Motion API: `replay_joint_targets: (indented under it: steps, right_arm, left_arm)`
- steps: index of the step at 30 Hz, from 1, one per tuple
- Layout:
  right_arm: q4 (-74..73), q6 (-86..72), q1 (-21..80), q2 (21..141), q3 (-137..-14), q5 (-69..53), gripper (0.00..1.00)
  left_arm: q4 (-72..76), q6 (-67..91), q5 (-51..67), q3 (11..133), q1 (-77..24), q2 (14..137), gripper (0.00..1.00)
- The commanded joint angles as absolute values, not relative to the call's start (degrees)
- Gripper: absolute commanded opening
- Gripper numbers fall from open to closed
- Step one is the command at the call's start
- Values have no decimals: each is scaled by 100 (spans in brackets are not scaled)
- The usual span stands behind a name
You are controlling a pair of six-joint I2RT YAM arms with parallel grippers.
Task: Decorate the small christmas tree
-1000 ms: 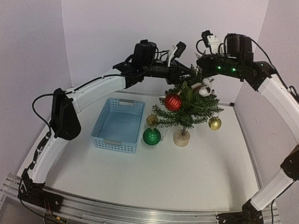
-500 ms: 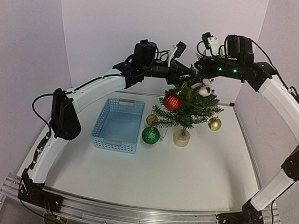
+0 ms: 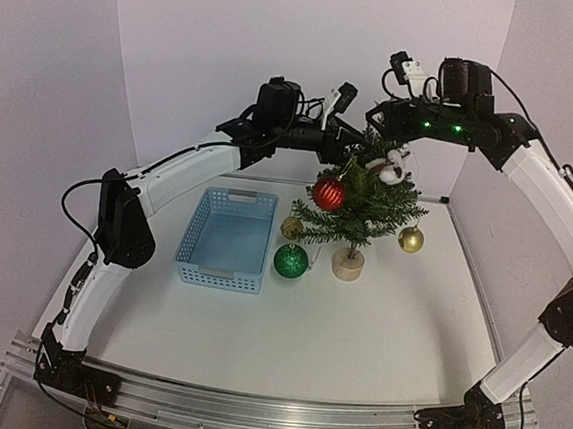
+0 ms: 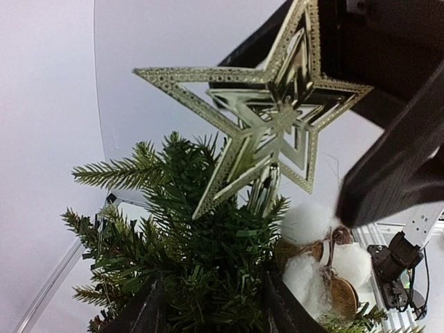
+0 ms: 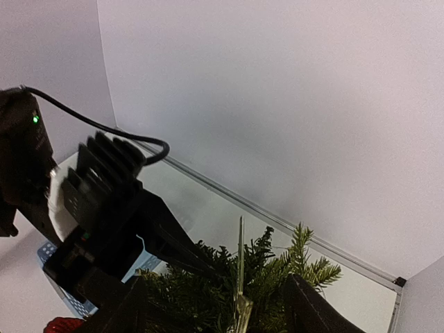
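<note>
The small christmas tree (image 3: 356,199) stands on its round wooden base (image 3: 348,264) at mid-table. In the left wrist view a gold star (image 4: 270,132) sits on the treetop. My left gripper (image 4: 211,283) reaches the treetop from the left, its fingers open around the top branches just under the star. My right gripper (image 5: 218,312) hovers over the top, open wide, the star (image 5: 241,277) edge-on between its fingers and free of them. A red ball (image 3: 328,193), a white cotton ornament (image 3: 396,167) and a gold ball (image 3: 411,239) hang on the tree.
A blue basket (image 3: 226,237) lies left of the tree. A green ball (image 3: 290,261) and a second gold ball (image 3: 292,228) are between basket and tree base. Purple walls close in behind and at both sides.
My right gripper has opened, let go of the star and lifted a little. The left arm has stayed in place at the treetop.
</note>
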State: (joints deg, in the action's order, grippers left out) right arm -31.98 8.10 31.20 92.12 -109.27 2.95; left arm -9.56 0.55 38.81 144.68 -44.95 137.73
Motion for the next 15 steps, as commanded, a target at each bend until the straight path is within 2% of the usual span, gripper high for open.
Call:
replay_joint_targets:
  steps: [1,5,8,15]
  right_arm:
    - [-3103,884,3105,9054,-11468,46,70]
    - [-3103,903,3103,9104,-11748,-100,76]
    - [-3103,896,3108,9143,-11924,-97,86]
    - [-3103,770,3107,9274,-12363,37,89]
  left_arm:
    - [-1269,-285,3718,14589,-4494,13311,47]
    - [-1353,-400,3652,14559,-4491,13177,49]
    - [-1387,-458,3585,14553,-4492,13113,52]
    - [-1376,-650,3436,14661,-4490,12989,56]
